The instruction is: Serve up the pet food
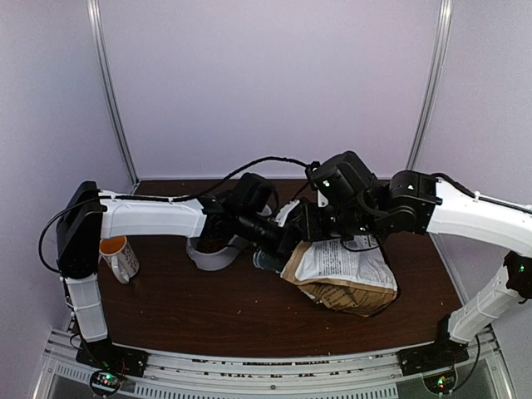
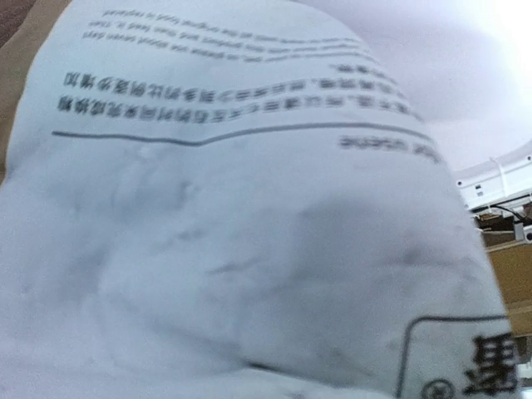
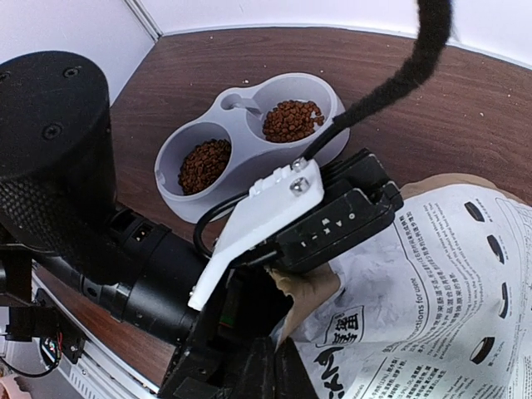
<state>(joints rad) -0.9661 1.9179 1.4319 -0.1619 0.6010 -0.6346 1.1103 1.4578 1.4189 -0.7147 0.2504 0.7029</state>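
Standing next to this rig: the pet food [image 3: 291, 120] is sitting in both wells of the grey double bowl [image 3: 179, 137], a small reddish-brown heap in each. So I'd guess the serving part is basically done, or close to it.

The bag [image 1: 345, 270] lies on its side on the desk [image 1: 208, 307], just beside the bowl, with its brown top end pointing that way. Both arms meet over that end. The left hand [image 1: 281, 239] looks pinched narrow on the bag's brown top edge, lifting that corner a bit. My read is that it's steadying the mouth so nothing spills out sideways. The right hand [image 1: 309, 223] is closed tight right next to it, but I can't make out whether it's got any of the paper.

As for writing, there's a big white label [image 3: 449, 274] facing up. It has lines of Chinese text, a bold character in a rounded frame, and a column of black oval marks down one side. The left wrist camera is almost against it, so the print is upside down and soft, and one short Latin word is too blurry to read. I can't spot a brand name from here.

There's also a mug [image 1: 123, 259] with an orange inside parked off by the left arm, well apart from everything else.
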